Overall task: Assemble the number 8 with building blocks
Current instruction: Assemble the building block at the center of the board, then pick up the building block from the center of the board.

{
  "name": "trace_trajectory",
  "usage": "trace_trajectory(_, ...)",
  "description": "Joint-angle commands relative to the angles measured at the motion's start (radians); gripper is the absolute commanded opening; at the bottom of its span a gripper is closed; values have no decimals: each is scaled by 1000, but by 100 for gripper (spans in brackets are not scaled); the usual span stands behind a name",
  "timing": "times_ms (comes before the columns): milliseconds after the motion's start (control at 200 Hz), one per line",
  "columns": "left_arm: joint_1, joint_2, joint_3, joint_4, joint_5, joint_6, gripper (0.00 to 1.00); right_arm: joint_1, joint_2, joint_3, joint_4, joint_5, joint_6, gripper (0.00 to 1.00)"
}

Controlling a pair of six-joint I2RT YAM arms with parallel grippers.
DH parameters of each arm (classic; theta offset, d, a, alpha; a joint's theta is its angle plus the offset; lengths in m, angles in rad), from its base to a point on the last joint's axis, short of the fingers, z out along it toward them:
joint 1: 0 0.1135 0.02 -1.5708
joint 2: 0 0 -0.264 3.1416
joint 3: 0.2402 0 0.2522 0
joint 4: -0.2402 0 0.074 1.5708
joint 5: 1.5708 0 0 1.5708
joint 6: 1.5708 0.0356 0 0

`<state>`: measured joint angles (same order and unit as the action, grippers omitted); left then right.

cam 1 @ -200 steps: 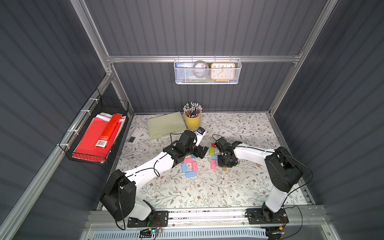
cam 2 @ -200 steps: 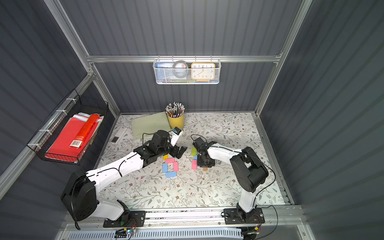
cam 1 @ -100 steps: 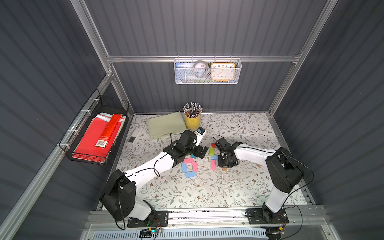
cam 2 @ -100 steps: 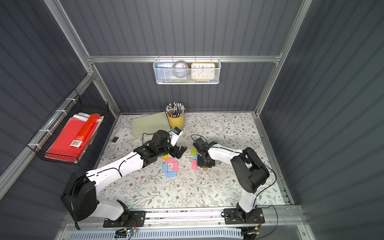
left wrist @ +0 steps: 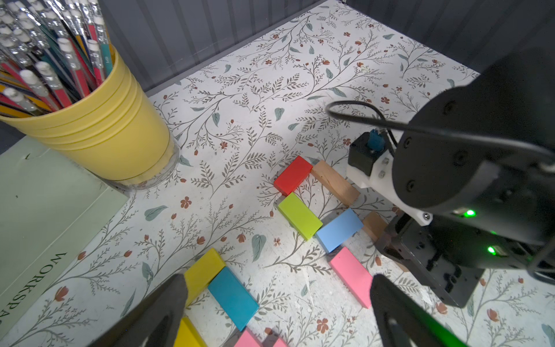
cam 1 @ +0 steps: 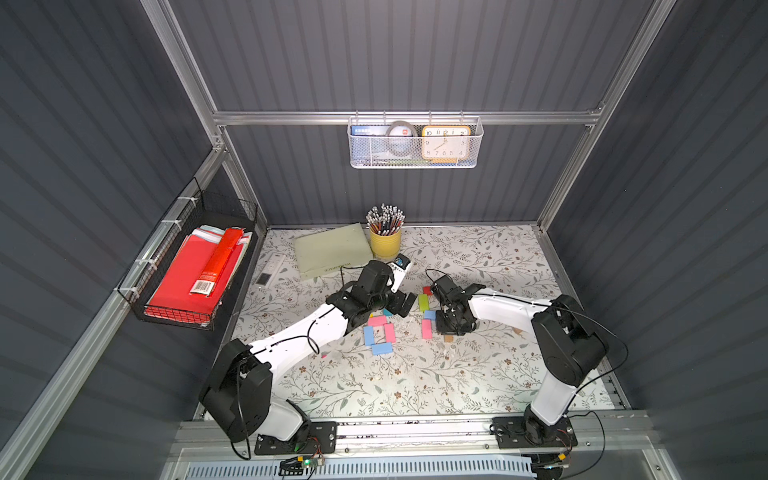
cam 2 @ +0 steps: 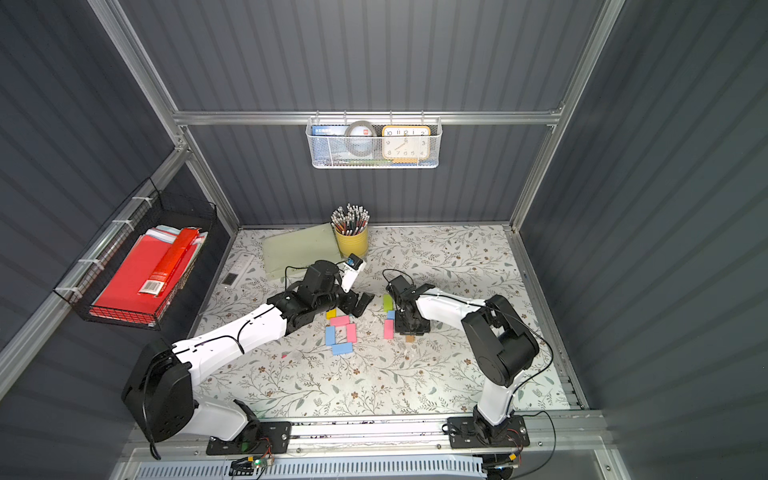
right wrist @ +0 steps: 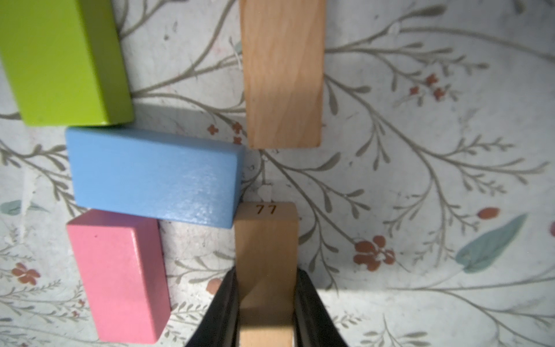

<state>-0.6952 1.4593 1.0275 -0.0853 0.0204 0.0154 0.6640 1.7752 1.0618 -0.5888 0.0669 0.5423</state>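
Two right fingers (right wrist: 222, 309) are gripping the tan block (right wrist: 265, 240), seemingly aligning it beside the light blue block (right wrist: 153, 177); left fingers (left wrist: 162, 312) are hanging open.

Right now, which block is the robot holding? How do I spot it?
Start at the yellow pencil cup, then the colourful blocks in front of it. Beside the light blue block, the right gripper pinches a plain tan block. The other tan block lies free; this one shows 77 on its end.

Left arm (cam 1: 299, 332), rooted at seven o'clock: white shells, bulky black joints, looping black cable. Right arm (cam 1: 507, 307), five o'clock, matches; green lights (left wrist: 469, 213), perhaps LEDs, on its wrist.
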Motion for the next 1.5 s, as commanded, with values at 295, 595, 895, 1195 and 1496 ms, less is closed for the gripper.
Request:
trace_trajectory(295, -4, -5, -13, -5, -15, 2, 99, -8, -17, 33, -22, 7, -13, 36)
trace_trajectory(595, -4, -7, -17, -2, -16, 2, 99, -43, -195, 63, -15, 9, 4, 54)
trace_trajectory(895, -4, -13, -21, 5, -23, 0, 99, -236, -339, -12, 0, 25, -17, 68)
trace_trajectory(1195, -4, -27, -21, 13, -20, -1, 99, -577, -423, -176, 11, 118, -25, 78)
trace_trajectory(1496, -4, -47, -30, 53, 18, -12, 99, -742, -405, -263, 112, 41, -64, 78)
